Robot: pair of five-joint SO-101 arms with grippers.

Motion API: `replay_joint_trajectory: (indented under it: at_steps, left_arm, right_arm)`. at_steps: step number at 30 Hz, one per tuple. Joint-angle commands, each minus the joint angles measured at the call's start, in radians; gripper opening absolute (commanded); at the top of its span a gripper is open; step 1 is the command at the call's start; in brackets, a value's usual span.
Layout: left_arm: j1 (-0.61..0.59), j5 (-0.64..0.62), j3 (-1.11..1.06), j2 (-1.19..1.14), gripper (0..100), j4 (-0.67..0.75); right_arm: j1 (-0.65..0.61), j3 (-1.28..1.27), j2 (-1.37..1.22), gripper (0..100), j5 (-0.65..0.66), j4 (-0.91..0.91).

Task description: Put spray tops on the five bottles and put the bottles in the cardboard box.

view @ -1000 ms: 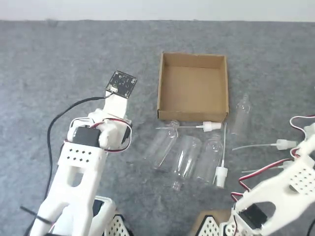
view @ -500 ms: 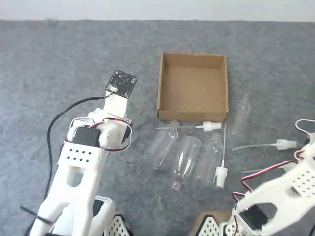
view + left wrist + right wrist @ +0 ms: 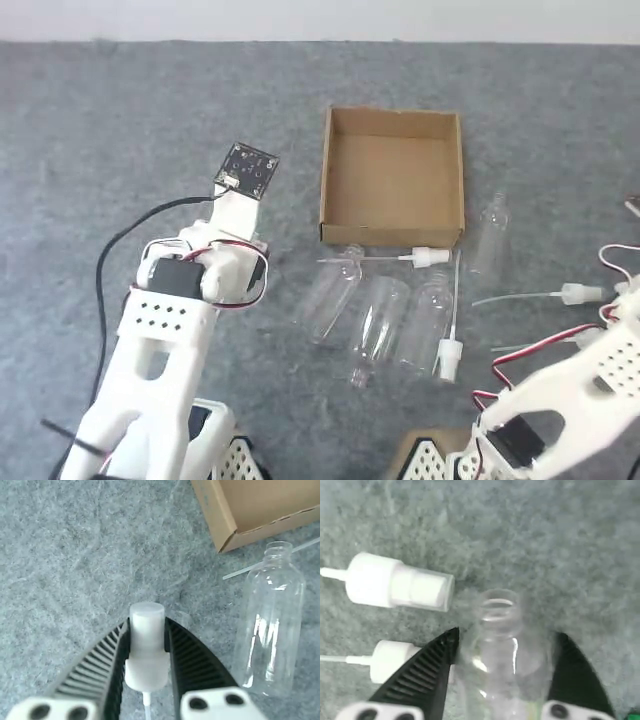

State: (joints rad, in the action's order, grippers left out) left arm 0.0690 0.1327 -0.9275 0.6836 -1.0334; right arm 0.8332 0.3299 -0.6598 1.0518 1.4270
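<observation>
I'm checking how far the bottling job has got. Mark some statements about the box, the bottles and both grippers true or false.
1. The cardboard box holds no bottles. True.
2. The left gripper grips a spray top. True.
3. The bottle in the right gripper already wears a spray top. False: its neck is open and bare.
4. The four bottles near the box stand upright. False: they lie on their sides on the carpet.
</observation>
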Motion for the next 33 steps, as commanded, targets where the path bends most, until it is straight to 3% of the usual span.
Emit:
replay_joint_trajectory:
  at_steps: [1,4,9,18,24,29,33]
  left_arm:
    - [0.006,-0.009,0.004,0.038,1,0.018]
    - [0.006,-0.009,0.004,0.038,1,0.018]
    - [0.006,-0.005,0.005,0.041,1,0.018]
    - [-0.003,-0.009,0.185,0.043,1,-0.054]
    - [-0.003,-0.011,0.456,0.044,1,-0.192]
    - [-0.005,-0.095,0.697,0.063,1,-0.313]
    - [-0.005,-0.147,0.791,0.158,1,-0.328]
  right_arm:
    - [0.008,0.049,0.031,7.5,0.009,0.013]
    - [0.01,0.049,0.071,0.8,0.008,0.013]
    - [0.001,0.049,0.197,0.6,-0.011,0.022]
    - [-0.183,0.049,0.598,0.6,-0.278,0.157]
    - [-0.458,0.035,0.86,0.6,-0.534,0.2]
    - [-0.785,-0.071,1.046,0.6,-0.732,0.186]
    - [-1.058,-0.267,1.188,0.6,-0.847,0.084]
